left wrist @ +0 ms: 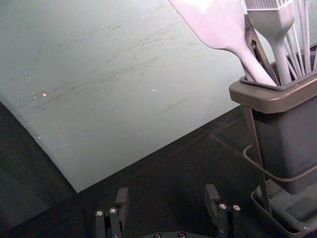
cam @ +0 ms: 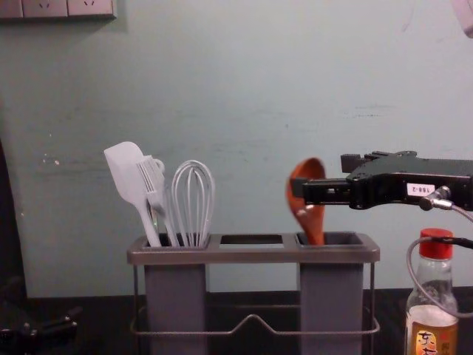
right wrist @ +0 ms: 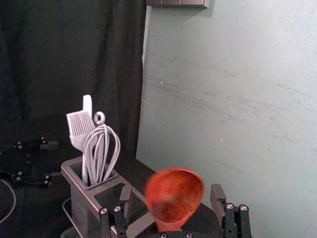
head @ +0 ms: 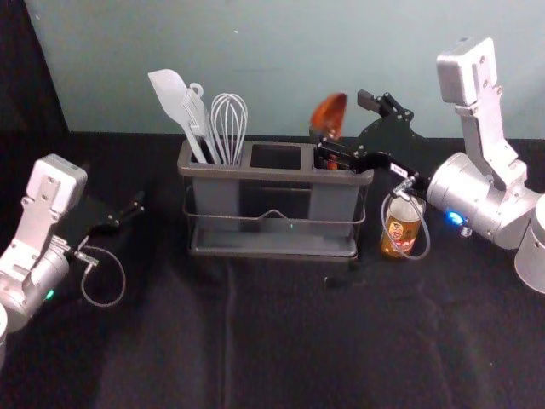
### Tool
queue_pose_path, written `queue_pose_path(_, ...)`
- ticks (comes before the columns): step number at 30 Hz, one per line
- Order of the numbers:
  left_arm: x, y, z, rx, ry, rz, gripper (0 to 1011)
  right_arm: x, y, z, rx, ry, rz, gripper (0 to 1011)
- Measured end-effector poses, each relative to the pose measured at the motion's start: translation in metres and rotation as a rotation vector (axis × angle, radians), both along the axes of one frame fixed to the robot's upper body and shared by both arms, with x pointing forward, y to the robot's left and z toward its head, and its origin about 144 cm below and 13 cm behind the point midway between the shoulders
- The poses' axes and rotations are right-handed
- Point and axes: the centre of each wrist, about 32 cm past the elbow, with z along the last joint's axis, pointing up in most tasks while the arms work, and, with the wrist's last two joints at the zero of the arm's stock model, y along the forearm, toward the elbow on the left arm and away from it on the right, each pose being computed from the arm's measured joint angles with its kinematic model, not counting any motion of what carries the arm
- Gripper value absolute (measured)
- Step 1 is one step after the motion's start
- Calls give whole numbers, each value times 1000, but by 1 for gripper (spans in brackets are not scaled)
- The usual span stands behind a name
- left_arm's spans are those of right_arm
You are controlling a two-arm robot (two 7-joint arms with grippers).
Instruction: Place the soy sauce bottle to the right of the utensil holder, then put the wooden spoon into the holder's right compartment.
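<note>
In the head view, we see the utensil holder (head: 277, 175) at the upper middle of the frame, on the dark surface (head: 281, 332). The wooden spoon (head: 330, 115) stands in its right compartment (cam: 331, 296), with the bowl up, and in the chest view it leans a little to the left of the frame.

The right end effector (head: 345, 128) is at the upper right of the middle, over the right part of the holder. In the right wrist view, we see its two fingers wide apart, and the bowl of the spoon appears between them, with a gap on each side. In the chest view, one finger passes in front of the bowl; we cannot tell if it touches there.

The soy sauce bottle (head: 402, 230) stands upright just beside the holder, on its right side, under the right arm. In the chest view, it is at the lower right of the frame, with a red cap (cam: 436, 245), and a cable (cam: 414, 270) curves in front of it.

The left end effector (head: 123, 215) is parked at the left of the head view, well apart from the holder, and its fingers are also wide. In the left compartment we see the spatula (cam: 129, 174), the brush (cam: 154, 188) and the whisk (cam: 194, 200).
</note>
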Motion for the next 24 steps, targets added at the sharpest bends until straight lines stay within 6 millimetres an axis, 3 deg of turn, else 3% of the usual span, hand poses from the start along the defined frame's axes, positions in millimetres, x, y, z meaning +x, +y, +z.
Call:
queue_pose_path(11,0,0,0,0,0,0,1005,-2,1,3,-3,-12,-5,1002)
queue_pose_path(21,0,0,0,0,0,0,1005,-27,1,16,5,-77,-60,1002)
queue_pose_path(24,0,0,0,0,0,0,1005,-44,2,17,12,-96,-89,1002)
